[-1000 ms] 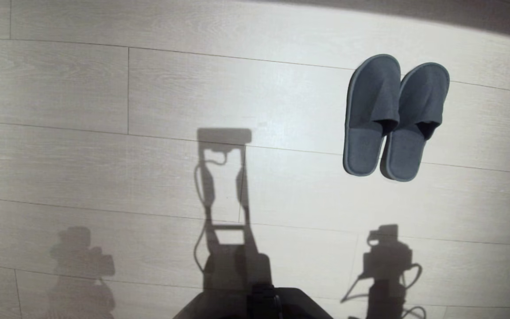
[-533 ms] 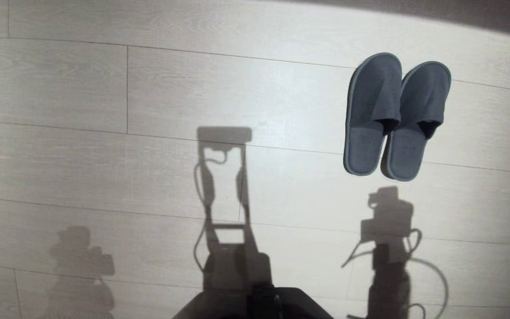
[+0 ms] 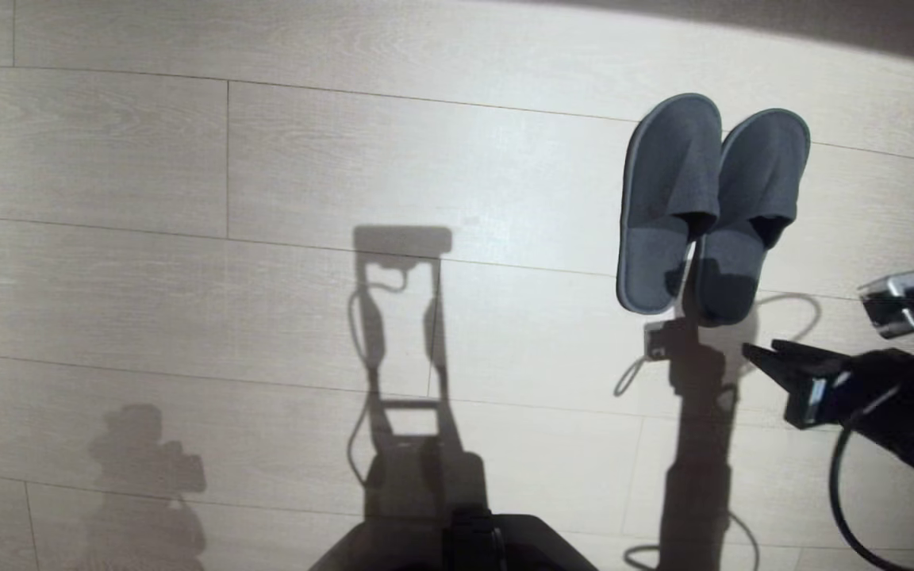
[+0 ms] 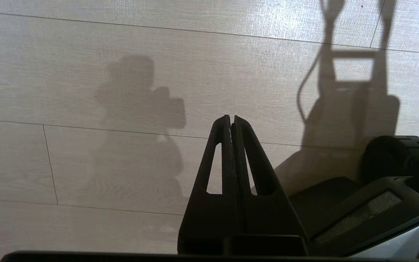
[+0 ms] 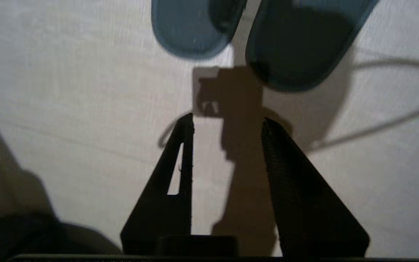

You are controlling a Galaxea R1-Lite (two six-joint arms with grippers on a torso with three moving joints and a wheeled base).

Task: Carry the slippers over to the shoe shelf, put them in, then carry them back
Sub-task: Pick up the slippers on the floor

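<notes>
Grey-blue slippers [image 3: 707,206] unmoved | right claw [image 3: 758,357] newly in view, parted, empty | left claw [image 4: 231,118] closed

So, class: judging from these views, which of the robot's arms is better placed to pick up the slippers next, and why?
The right. The right gripper is open, with nothing held, just short of the slippers on the floor. The left gripper is shut over bare floor with no slipper in its view.

Grey-blue slippers [image 3: 711,206]; pale wood-grain floor [image 3: 187,159]; black right hand [image 3: 758,357].
</notes>
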